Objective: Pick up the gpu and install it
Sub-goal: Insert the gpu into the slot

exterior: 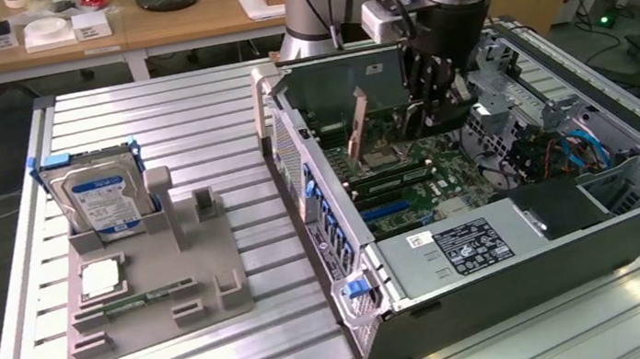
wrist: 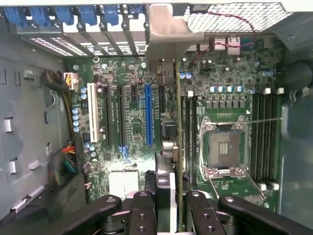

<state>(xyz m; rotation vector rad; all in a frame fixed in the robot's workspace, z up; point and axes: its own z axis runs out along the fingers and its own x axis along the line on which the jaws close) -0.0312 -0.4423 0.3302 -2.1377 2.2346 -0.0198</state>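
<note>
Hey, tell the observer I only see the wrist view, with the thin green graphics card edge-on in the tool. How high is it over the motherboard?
Observer: The thin green graphics card stands upright in the tool, above the green motherboard; it looks not yet seated.
Operator: Which face shows?
Observer: Its component side is turned to the exterior camera.
Operator: Anything outside the grey computer case?
Observer: A silver hard drive with a blue-white label stands in a grey holder on the exterior view's left.
</note>
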